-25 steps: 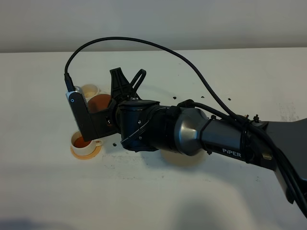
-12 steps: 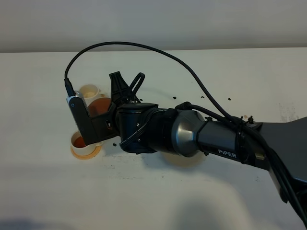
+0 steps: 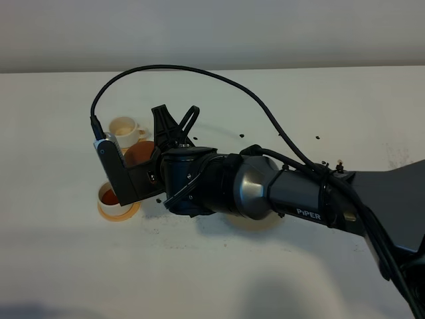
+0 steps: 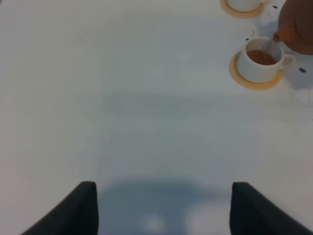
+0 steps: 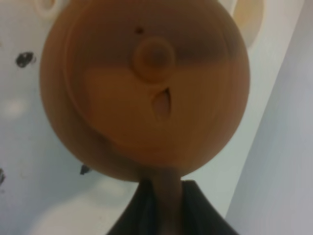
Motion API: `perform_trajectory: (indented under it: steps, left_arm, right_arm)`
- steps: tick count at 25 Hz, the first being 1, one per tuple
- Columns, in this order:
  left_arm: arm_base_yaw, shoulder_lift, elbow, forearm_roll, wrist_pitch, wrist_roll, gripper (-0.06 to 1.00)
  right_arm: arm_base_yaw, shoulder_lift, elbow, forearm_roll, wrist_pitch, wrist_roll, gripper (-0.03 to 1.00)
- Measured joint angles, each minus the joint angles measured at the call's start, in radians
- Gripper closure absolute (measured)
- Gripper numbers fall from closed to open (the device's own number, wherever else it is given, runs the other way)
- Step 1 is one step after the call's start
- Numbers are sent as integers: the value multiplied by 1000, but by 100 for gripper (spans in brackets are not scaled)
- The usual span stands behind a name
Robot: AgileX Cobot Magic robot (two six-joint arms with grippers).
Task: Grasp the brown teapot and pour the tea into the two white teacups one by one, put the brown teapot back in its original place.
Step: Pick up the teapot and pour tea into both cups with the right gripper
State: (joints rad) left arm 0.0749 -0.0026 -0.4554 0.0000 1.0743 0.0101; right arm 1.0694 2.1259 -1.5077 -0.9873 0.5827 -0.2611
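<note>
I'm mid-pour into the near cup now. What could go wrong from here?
1. The near cup already looks fairly full; more pouring could overflow onto its coaster.
2. The right hand grips the teapot only by its thin handle; the tilted pot might swivel.
3. The far cup sits close; swinging over could knock it.

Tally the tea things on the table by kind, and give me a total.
brown teapot: 1
white teacups: 2
orange-tan coasters: 2
large round pale mat: 1
Total: 6
</note>
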Motion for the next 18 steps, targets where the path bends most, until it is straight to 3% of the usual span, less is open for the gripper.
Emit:
perform_trajectory:
  steps: [18]
  left_arm:
    - [0, 0, 0, 0, 0, 0, 40]
  right_arm:
    - [0, 9, 0, -35, 0, -23, 87]
